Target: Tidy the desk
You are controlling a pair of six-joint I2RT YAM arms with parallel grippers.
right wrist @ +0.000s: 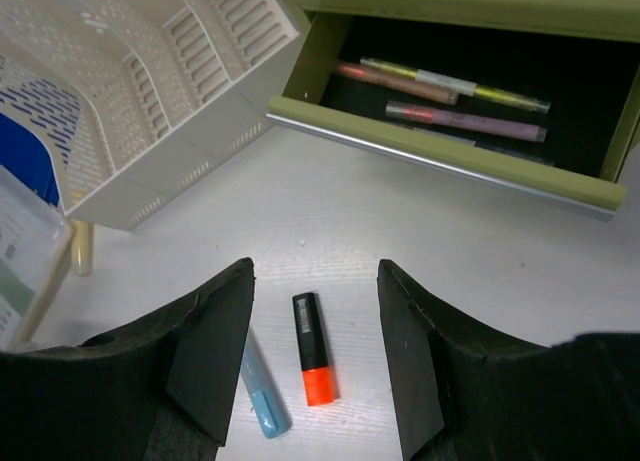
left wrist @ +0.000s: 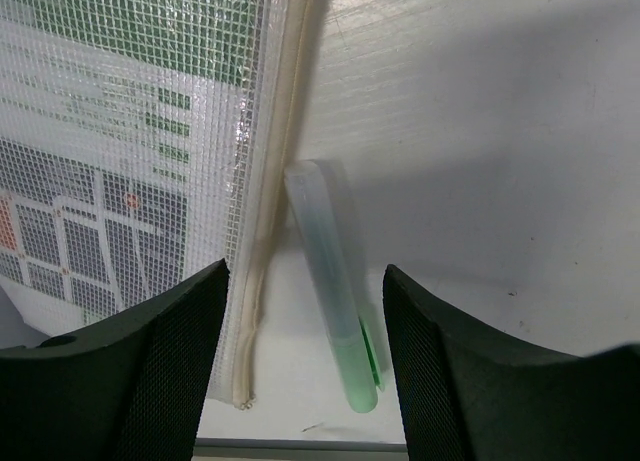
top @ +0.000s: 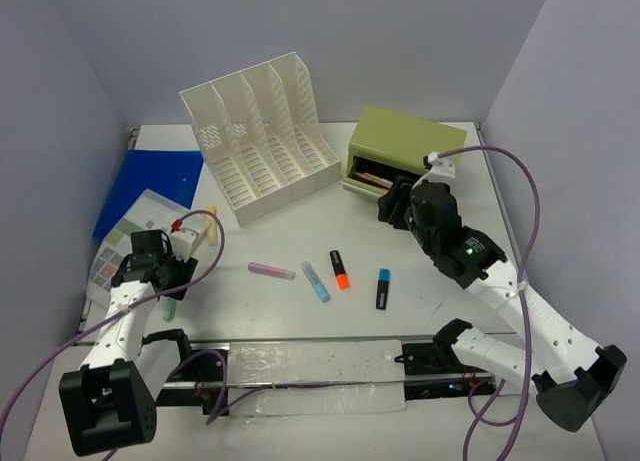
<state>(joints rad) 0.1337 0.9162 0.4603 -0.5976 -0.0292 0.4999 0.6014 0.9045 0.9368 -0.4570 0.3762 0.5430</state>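
Clearly the white surface (top: 330,216) is filling the middle and lower part of the top view, with the clutter sitting on it. A file rack (top: 260,146) is standing at 12 o'clock, and a green drawer box (top: 405,141) is sitting at 1 o'clock. A blue folder (top: 150,186) is lying at 10 o'clock.

The box's drawer (right wrist: 440,171) is standing pulled out, with several pens (right wrist: 465,121) lying inside. That is probably why the loose highlighters are waiting near the centre: the drawer looks like their home.

At 8 o'clock a green highlighter (left wrist: 335,311) is lying flat just beside the zip edge of a mesh pouch (left wrist: 130,131). The left claw (left wrist: 305,273) is hanging right over it, spread, with one finger on each side. Neither finger is touching the highlighter, and the pouch-side finger seems to be sitting over the pouch's edge. I judge a pick is being lined up, and that finger risks catching the pouch.

The right claw (right wrist: 315,271) is hovering near the drawer, spread and holding nothing. Under it, toward 6 o'clock, an orange highlighter (right wrist: 314,361) and a light blue highlighter (right wrist: 262,396) are lying side by side, a little apart.
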